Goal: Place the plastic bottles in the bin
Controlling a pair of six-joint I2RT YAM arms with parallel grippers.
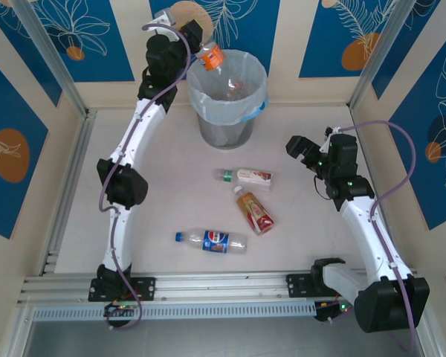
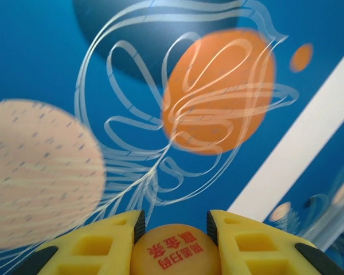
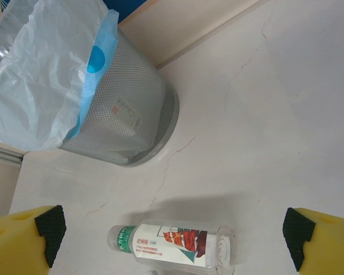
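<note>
My left gripper (image 1: pixel 199 43) is shut on an orange-labelled plastic bottle (image 1: pixel 210 56), held above the far left rim of the bin (image 1: pixel 227 132). In the left wrist view its orange cap (image 2: pixel 175 255) sits pinched between the yellow fingers (image 2: pixel 103 246). Inside the bin lies at least one bottle (image 1: pixel 234 88). Three bottles lie on the table: a green-capped one (image 1: pixel 249 176) (image 3: pixel 178 246), a red-labelled one (image 1: pixel 255 210) and a blue-labelled one (image 1: pixel 214 241). My right gripper (image 1: pixel 301 149) (image 3: pixel 175 229) is open, to the right of the green-capped bottle, nothing between its fingers.
The bin's white bag with a blue trim (image 3: pixel 51 74) hangs over the mesh wall (image 3: pixel 126 123). Blue patterned walls close in the table at the back and sides. An aluminium rail (image 1: pixel 208 282) runs along the near edge.
</note>
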